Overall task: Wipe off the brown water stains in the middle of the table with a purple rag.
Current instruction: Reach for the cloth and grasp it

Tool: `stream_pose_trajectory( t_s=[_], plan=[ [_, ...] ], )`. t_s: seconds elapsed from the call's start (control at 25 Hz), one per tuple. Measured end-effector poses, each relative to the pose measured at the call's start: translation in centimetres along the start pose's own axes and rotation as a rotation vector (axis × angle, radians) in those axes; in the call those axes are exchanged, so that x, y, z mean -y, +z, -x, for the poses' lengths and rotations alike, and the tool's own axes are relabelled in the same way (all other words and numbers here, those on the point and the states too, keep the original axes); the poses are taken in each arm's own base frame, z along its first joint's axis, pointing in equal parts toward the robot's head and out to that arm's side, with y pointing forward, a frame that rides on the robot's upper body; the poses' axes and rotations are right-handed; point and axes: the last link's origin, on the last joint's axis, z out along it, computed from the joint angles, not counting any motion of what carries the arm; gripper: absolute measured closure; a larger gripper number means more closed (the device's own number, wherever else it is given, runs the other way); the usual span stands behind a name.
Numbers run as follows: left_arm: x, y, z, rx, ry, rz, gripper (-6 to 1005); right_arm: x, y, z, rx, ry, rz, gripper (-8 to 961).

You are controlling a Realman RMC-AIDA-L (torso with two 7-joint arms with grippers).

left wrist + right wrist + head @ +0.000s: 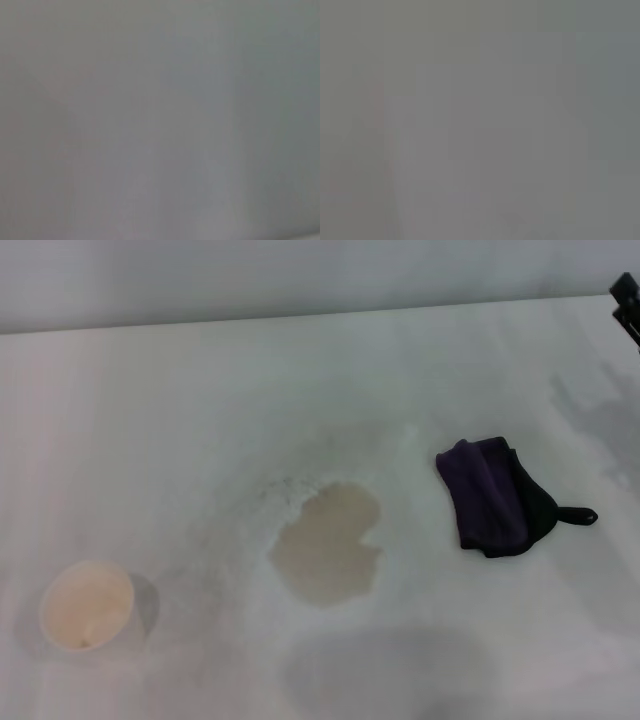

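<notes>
The brown water stain (pixel 327 549) is a pale tan blotchy puddle with a notch on its right edge, in the middle of the white table (pixel 200 420). The purple rag (pixel 486 494) lies folded to the right of the stain and apart from it, with a black part and a small black loop (pixel 578 516) at its right side. A small black part of my right gripper (pixel 627 298) shows at the far right edge, well beyond the rag and apart from it. My left gripper is out of view. Both wrist views show only plain grey.
A white paper cup (pixel 86 605) stands near the front left, well left of the stain. Faint grey smudges (pixel 600 420) mark the table to the left of the stain. A grey wall (pixel 300 275) runs behind the table's far edge.
</notes>
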Motion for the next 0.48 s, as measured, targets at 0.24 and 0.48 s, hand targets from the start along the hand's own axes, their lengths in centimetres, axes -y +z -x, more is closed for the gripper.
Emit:
stream_pose_trajectory(
  t_s=[0.24, 0.48],
  plan=[
    [1.4, 3.1, -1.1, -0.073, 0.020, -0.043, 105, 1.1, 3.8, 1.1, -0.182, 0.216, 0.046, 88],
    [2.4, 6.2, -2.7, -0.168, 0.044, -0.072, 105, 0.8, 8.1, 4.1, -0.434, 0.270, 0.095, 88]
  ],
)
